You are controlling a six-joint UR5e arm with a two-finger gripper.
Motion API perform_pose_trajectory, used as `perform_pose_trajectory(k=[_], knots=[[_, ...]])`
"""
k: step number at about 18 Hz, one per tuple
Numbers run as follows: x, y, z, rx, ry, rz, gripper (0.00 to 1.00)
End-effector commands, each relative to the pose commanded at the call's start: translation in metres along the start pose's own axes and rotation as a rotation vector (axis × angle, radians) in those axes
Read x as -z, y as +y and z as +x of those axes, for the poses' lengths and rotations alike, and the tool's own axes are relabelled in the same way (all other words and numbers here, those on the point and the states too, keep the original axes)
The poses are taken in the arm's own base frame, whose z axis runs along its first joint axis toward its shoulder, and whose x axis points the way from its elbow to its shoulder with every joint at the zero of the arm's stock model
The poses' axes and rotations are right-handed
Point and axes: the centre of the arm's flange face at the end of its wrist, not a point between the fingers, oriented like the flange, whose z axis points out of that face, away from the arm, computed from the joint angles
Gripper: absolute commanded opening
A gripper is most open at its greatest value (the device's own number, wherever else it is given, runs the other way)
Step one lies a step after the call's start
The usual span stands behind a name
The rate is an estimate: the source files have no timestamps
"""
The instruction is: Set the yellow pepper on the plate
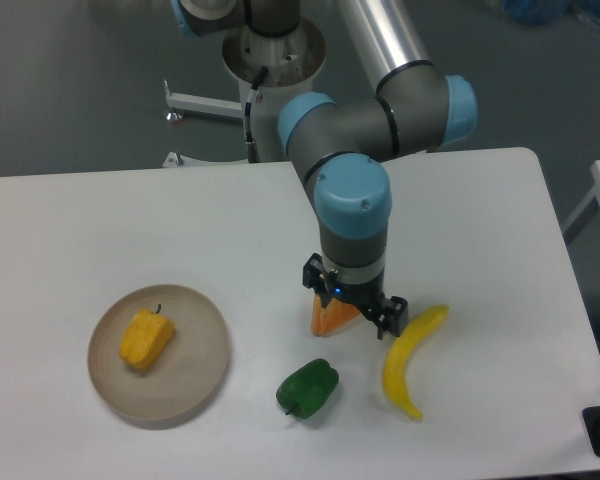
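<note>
The yellow pepper (146,339) already lies on the plate (195,385), left of its middle, near the table's (100,225) front-left corner, so the placing looks done; the sound move now is to lift clear without brushing anything. The gripper (354,309) hangs over the orange food piece (327,319) mid-table; its jaws are spread wide. The green pepper (307,388) and banana (407,361) lie close beside it

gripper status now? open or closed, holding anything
Gripper: open, the fingers spread wide; nothing visibly held. The yellow pepper lies on the plate.
</note>
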Motion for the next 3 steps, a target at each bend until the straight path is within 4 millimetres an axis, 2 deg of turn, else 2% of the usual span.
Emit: perform_pose_trajectory(k=[3], knots=[[0.0001,0.0000,-0.0002,-0.001,-0.001,0.001,0.99]])
